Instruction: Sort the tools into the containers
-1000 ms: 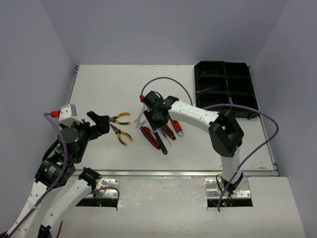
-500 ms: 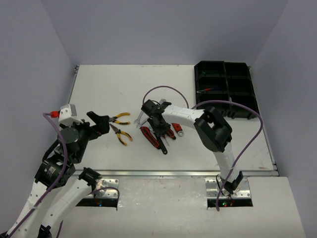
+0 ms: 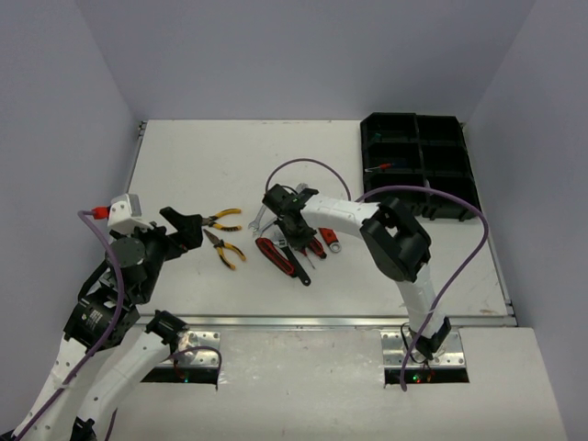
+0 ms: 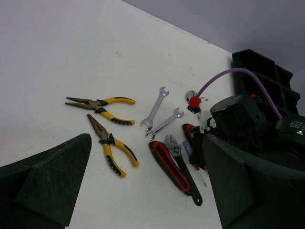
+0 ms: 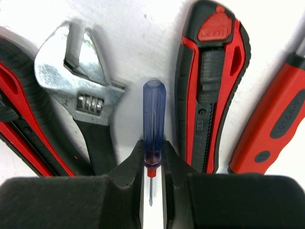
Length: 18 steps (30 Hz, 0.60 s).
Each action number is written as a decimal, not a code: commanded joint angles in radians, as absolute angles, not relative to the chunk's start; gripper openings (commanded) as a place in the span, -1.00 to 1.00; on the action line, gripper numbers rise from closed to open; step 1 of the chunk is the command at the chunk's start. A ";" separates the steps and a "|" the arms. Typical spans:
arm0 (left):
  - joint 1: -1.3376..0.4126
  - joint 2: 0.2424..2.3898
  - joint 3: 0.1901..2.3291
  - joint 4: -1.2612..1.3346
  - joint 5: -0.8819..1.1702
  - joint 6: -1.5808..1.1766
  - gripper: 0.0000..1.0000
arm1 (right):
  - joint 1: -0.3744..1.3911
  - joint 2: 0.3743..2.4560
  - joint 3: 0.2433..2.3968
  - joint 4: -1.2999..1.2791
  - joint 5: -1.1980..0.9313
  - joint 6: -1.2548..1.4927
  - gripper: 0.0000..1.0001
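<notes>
My right gripper is shut on the blue screwdriver, low over the table in the tool pile. The screwdriver lies between a black-handled adjustable wrench and a red-and-black utility knife. A red handle lies further right. My left gripper is open and empty, held above the table left of two yellow-handled pliers. Two silver wrenches lie beside the pile. The black organiser tray stands at the far right.
A red-handled screwdriver lies in a left compartment of the tray. A long red-and-black tool lies at the pile's near left. The right arm's purple cable loops over the pile. Grey walls enclose the table.
My right gripper has come down from above the pile onto the tools and now grips the blue screwdriver. The left arm has barely moved.
</notes>
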<state>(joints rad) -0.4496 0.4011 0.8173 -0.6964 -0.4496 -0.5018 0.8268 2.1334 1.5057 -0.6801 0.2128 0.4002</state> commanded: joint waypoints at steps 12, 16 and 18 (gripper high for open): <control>-0.438 0.401 0.818 -0.652 -0.446 -0.496 1.00 | 0.380 1.732 1.436 -0.402 0.009 0.623 -1.00; -0.437 0.392 0.816 -0.655 -0.451 -0.500 1.00 | 0.177 1.760 1.430 -0.311 0.005 0.948 -1.00; -0.437 0.383 0.817 -0.657 -0.457 -0.503 1.00 | 0.059 1.797 1.449 -0.302 0.004 1.116 -1.00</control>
<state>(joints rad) -0.4496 0.4004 0.8173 -0.6960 -0.4496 -0.5022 0.2180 1.7397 1.4528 -0.4002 0.0321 0.7269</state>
